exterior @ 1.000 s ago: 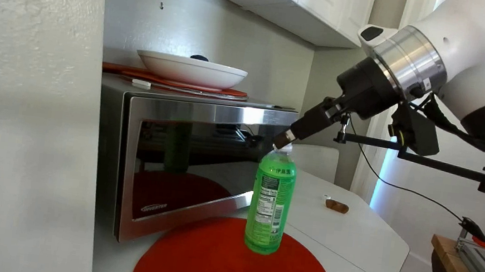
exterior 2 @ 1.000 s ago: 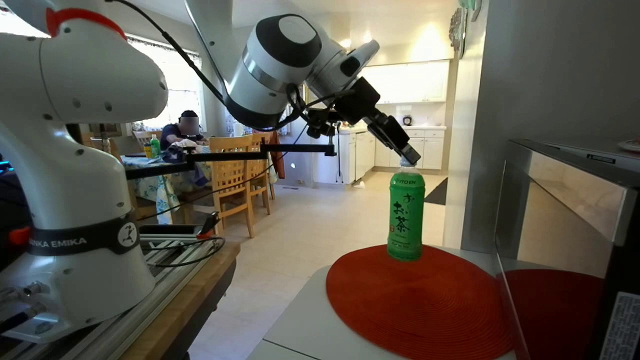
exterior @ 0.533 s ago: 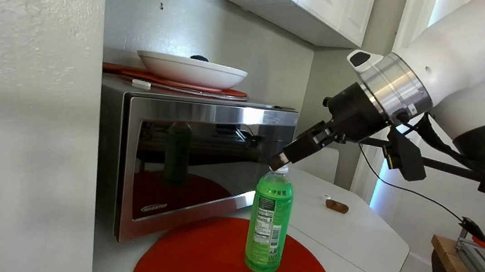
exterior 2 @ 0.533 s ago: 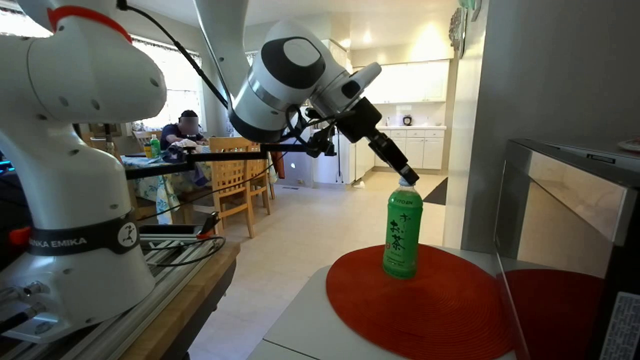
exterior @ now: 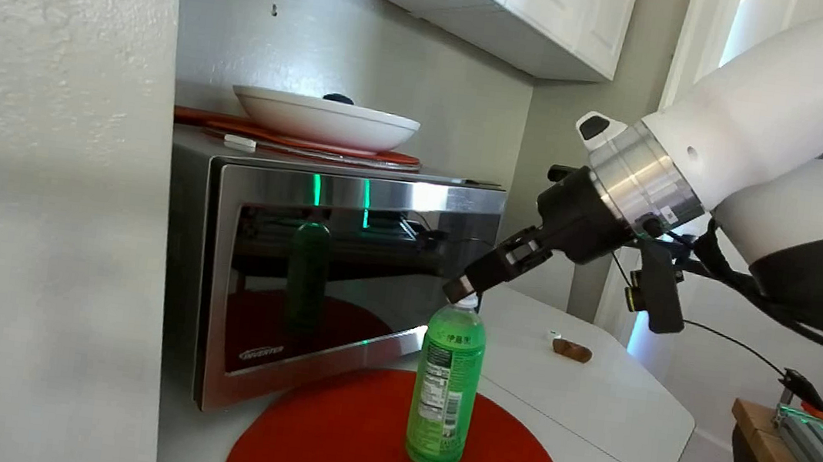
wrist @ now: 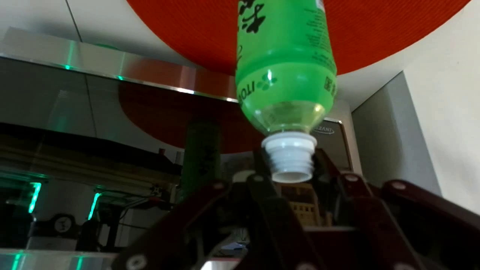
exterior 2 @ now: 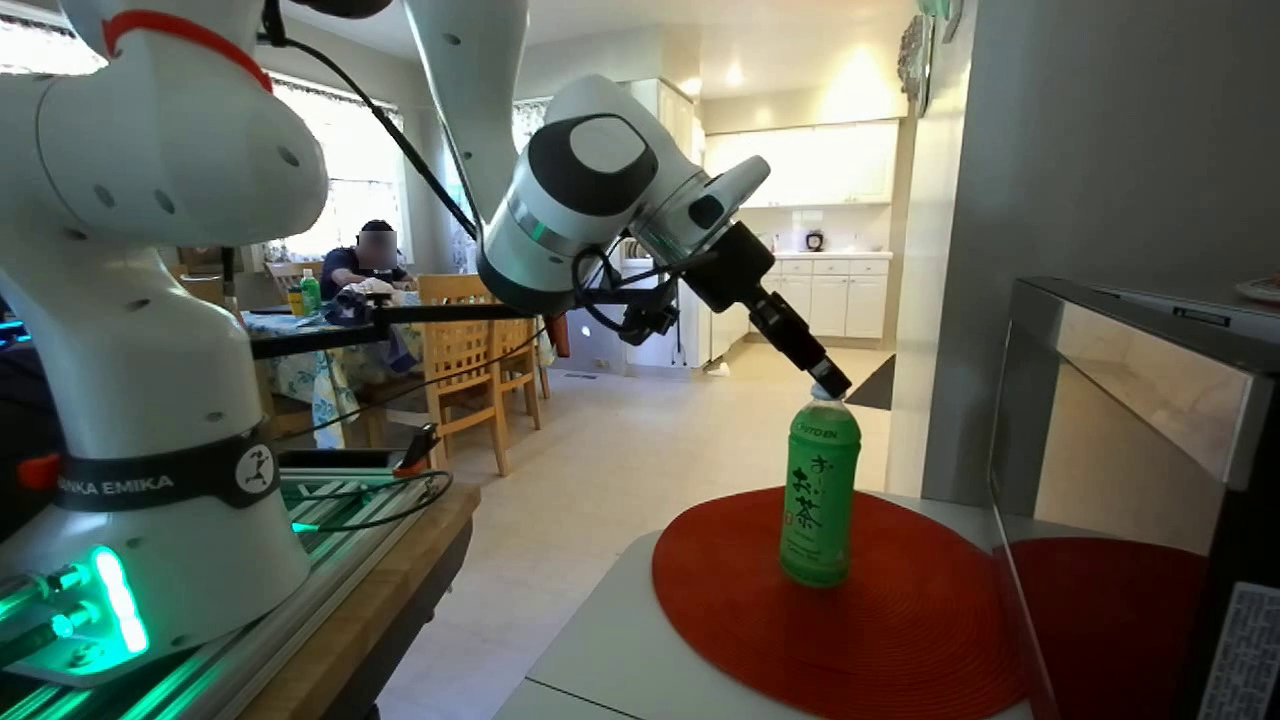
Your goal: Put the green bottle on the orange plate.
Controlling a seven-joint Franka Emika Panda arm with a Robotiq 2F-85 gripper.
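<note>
Left side, in an exterior view: the boxy silver metal microwave with a dark glass door [exterior: 333, 276], no part of this job. Lower middle, the large flat round red-orange plate [exterior: 333, 439] lies flat, and there it is, in both exterior views: the small translucent green plastic bottle [exterior: 444, 397], right over the plate, leaning slightly, its foot well inside the edge. From the upper right slants the black two-finger gripper [exterior: 460, 289], clamped on the bottle's neck. The carry looks done to me! What remains, I reckon: settle the base, release, back off.

Now the awkward bits, left to right again. In the wrist view the glass holds a dim bottle-shaped reflection [wrist: 202, 157], along with the plate and the robot's green-lit base. Mid-frame, the real bottle runs off the top edge, so no base to check there. Lower right, the fingers [wrist: 369, 213] are so dark their pads hardly show. In both exterior views the plate's near edge drops out of the bottom. And is that base touching or just above? I can't tell!
</note>
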